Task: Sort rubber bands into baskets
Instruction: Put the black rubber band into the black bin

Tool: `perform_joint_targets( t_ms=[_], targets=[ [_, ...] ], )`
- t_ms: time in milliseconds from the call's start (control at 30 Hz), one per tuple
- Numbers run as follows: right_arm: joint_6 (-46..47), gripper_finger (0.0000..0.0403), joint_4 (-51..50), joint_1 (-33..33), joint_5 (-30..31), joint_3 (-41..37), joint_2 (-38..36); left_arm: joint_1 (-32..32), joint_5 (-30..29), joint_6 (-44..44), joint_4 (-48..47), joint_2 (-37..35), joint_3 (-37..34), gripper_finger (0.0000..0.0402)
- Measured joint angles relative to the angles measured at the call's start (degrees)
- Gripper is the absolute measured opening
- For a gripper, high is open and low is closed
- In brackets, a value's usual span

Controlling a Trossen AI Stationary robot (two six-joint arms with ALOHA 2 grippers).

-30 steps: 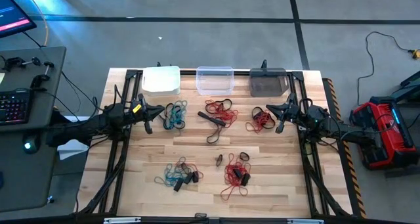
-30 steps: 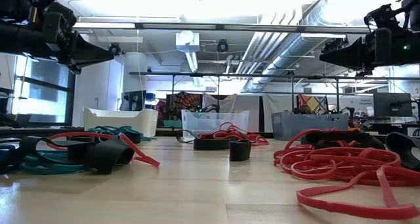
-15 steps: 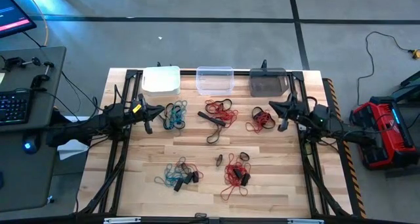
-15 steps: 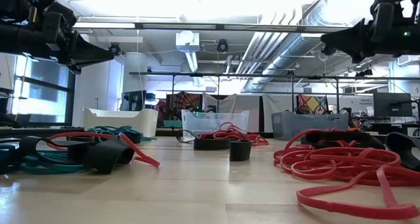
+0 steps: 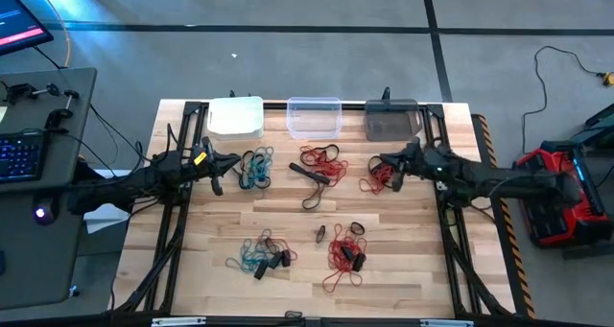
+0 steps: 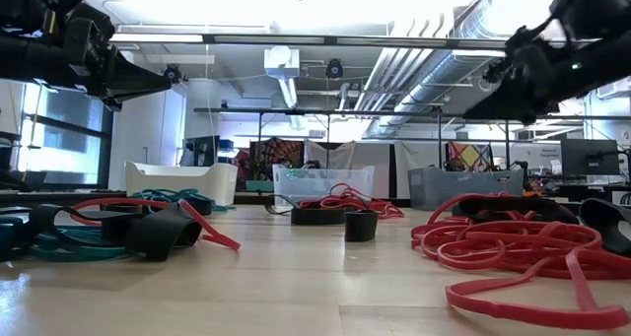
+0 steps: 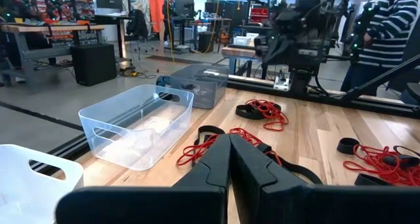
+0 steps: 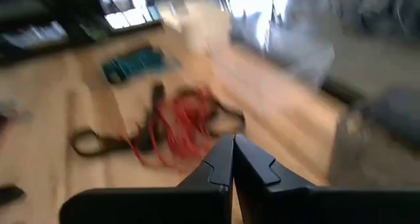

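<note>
Hovering shut and empty, the right end effector (image 5: 387, 160) overhangs red rubber bands (image 5: 382, 176).

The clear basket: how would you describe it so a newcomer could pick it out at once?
Look at the wooden table from above and find the row of three baskets along its far edge. The clear basket is the middle one, between the white basket and the dark grey basket. It alone is colourless.

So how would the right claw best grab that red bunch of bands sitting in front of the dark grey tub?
Probably from straight above, at the red bunch where its loops pile thickest: it lies flat and tangled on the table, with no edge to catch sideways. The right gripper, now shut, must open first.
</note>
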Motion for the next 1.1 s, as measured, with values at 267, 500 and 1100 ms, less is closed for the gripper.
perform_joint_targets(
  t_ms=[267,500,1100],
  targets=[
    [10.0,0.0000,-15.0,-1.3,1.8,13.6,16.3,0.0,0.0,0.0,0.0,0.0,0.0,0.0000],
    [16.0,0.0027,-22.3,-4.2,-4.0,23.8,28.5,0.0,0.0,0.0,0.0,0.0,0.0,0.0000],
    [34.3,0.0113,-24.3,-9.1,-3.3,28.0,52.0,0.0,0.0,0.0,0.0,0.0,0.0,0.0000]
  ],
)
